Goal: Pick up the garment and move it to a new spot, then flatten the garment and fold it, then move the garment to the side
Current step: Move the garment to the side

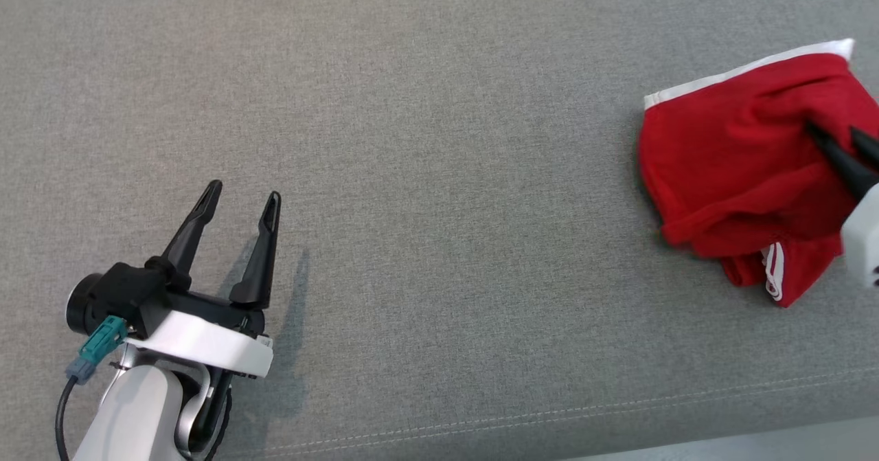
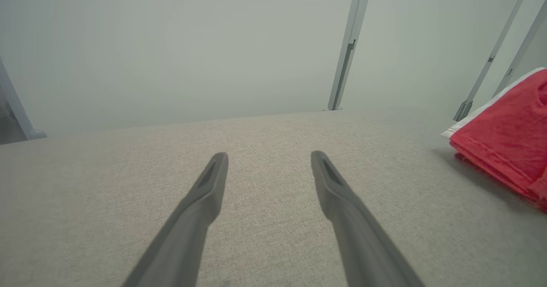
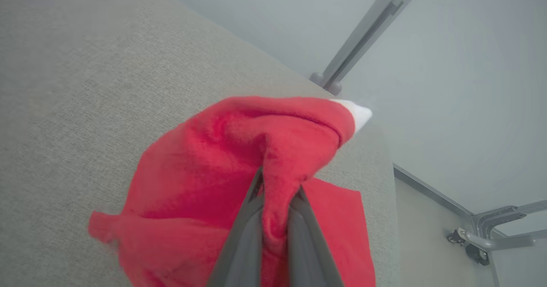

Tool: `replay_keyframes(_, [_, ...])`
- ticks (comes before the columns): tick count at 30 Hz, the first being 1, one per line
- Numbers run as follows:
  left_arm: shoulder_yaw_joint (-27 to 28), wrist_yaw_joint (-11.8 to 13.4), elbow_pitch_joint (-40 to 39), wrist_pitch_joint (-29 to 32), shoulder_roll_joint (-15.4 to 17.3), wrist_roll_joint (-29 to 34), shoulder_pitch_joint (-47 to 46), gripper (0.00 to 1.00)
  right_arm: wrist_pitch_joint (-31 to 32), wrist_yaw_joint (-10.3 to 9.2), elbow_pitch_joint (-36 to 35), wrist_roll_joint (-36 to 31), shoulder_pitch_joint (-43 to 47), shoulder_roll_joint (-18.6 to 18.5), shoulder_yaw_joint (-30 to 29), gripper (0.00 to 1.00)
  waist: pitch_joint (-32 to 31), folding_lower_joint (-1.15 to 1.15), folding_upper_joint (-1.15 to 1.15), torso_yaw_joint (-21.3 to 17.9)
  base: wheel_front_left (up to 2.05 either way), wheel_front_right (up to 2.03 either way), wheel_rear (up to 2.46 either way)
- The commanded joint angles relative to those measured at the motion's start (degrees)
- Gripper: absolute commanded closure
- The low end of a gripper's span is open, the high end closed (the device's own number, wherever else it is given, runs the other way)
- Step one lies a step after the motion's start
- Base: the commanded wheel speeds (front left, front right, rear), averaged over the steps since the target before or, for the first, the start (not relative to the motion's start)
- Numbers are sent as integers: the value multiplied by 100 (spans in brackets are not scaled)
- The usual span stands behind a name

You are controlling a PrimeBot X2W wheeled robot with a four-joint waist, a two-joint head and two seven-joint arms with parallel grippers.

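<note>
the red garment (image 1: 735,165) lay bunched at the far right of the grey fabric surface (image 1: 439,138), close to its right end. the frame edge cut off its right side in the head view. a white band ran along its far edge, and white stripes (image 1: 774,268) showed on a flap at its near corner. crumpled as it was, its kind was hard to make out.

the right gripper (image 1: 832,131) came in from the right edge, where only its dark fingers and a bit of pale housing showed. in the right wrist view, the right gripper (image 3: 277,184) was clamped on a raised fold of the garment (image 3: 205,176), with red cloth pinched between the two fingers and hiding their tips.

the left gripper (image 1: 244,192) sat well apart at the near left, its fingers spread wide above bare fabric with nothing between them. in its own view, the left gripper (image 2: 269,155) pointed toward the far edge. the garment (image 2: 508,141) was cut off at the right, with blurred metal posts (image 2: 348,47) behind.
</note>
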Motion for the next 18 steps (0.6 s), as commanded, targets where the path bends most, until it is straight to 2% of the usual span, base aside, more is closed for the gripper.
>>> replay_keyframes(1, [189,-54,-150,-33,132,-8,-262,0,74,-1,37,126,-120,-361,20,100,103,0,0,71,0,0,0])
replay_keyframes(5, [150,-90,-135,-43,121,-22,-374,0,108,-1,565,205,-410,-827,101,100,287,0,0,180,0,0,0])
replay_keyframes(9, [141,-122,-108,-51,138,-39,-474,0,6,-1,1167,33,-604,-972,216,100,465,0,0,263,0,0,0])
replay_keyframes(10, [139,-128,-100,-53,140,-42,-496,0,-26,-1,1336,-21,-638,-953,218,87,501,0,0,285,0,0,0])
replay_keyframes(11, [135,-137,-93,-55,144,-45,-518,0,-84,-1,1526,-80,-677,-911,163,65,534,0,0,305,0,0,0])
replay_keyframes(12, [129,-145,-84,-56,146,-49,-539,0,-143,-1,1759,-167,-712,-855,50,29,566,0,0,326,0,0,0])
replay_keyframes(13, [121,-152,-74,-58,147,-49,-559,0,-205,-1,1984,-290,-731,-788,-45,0,586,0,0,346,0,0,0])
replay_keyframes(18, [133,-172,-17,-63,123,-70,-589,0,-595,-1,2850,-693,-657,-288,-529,0,595,0,0,410,0,0,0])
